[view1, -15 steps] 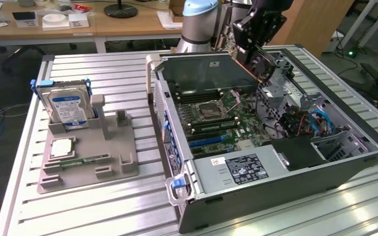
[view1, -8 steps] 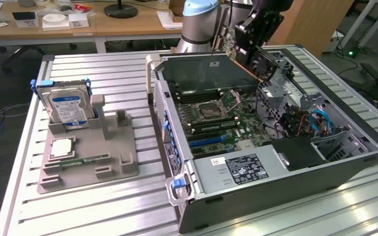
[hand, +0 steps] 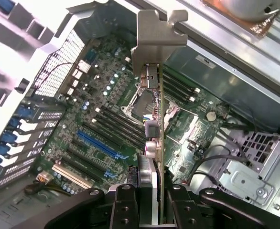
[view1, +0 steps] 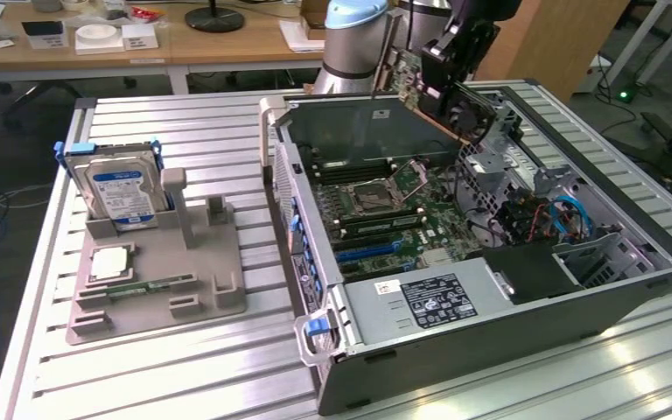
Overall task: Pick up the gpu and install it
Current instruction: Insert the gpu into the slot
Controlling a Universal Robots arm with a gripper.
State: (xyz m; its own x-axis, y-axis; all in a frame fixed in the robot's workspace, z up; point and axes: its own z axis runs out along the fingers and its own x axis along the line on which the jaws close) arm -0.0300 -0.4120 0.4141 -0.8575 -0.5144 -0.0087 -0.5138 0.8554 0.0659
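As you read the exterior view from its left to its right, your first entry is the grey fixture (view1: 202,262) on the slatted table (view1: 196,122). It holds the hard drive (view1: 123,194) upright at its far end, with a square processor (view1: 112,262) and a memory stick (view1: 155,284) lying flat on its near part. Nothing touches them.

The second entry, at centre, is the open computer case (view1: 488,306), with the motherboard (view1: 383,210) facing up.

The third entry, over the case's far edge, is the gpu (view1: 472,105), tilted and clear of the board, held by the gripper (view1: 439,54). The jaws stand narrow, clamped across the thin card. In the wrist view you see the card edge-on, with its silver bracket (hand: 156,36) at the end farthest from the fingers and the blue slot (hand: 99,145) off to one side, not beneath the card.

Hazards, offered as judgement:
- The card does not look lined up with any slot, so a descent from this pose would likely set its connector on board parts or memory.
- The bracket could catch the case's rear wall.
- A grip on so thin a card may let it swing or slip under pressing force.
- The cables (view1: 546,219) on the right lie apart from the card.

Arm pose: the arm (view1: 353,39) rises at the table's far side, its wrist reaching over the case and its fingers pointing down toward the board.
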